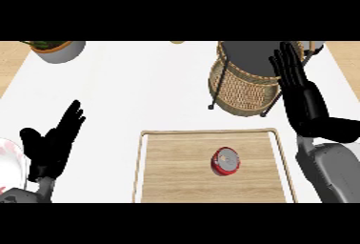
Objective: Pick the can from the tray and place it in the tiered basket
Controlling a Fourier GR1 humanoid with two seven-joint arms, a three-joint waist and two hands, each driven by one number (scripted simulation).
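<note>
Right hand: fingers straight and close together, pointing away from the robot, holding nothing. Left hand: also flat, fingers straight and slightly fanned, nothing in it, resting low at the view's left.

Step, my read: pick not started, this is pre-reach. The small red cylindrical can with a silver top stands upright on the pale wooden tray with a raised rim. It is nearer the robot than the right hand, off to that hand's left and well apart from it. From the left hand it sits off to the right, across the tray's left rim.

Just beside the right hand's fingers, on their left, is the woven wicker tiered basket on black wire legs. The hand overlaps its right edge in this view.

Next move, as I judge it: the right hand pulls back toward the robot and left, comes down over the can and curls round its side. Then lift clear of the tray rim and carry it away from the robot into a basket tier.

Hard to tell:
- whether the right hand touches the basket or only hangs above it
- basket's upper part is cut off, and a dark disc covers its top, so the tier openings don't show
- tray's near edge is cut off
- beyond the left hand on the white counter, a grey pot is only partly in view
- a white plate just left of that hand is mostly out of view
</note>
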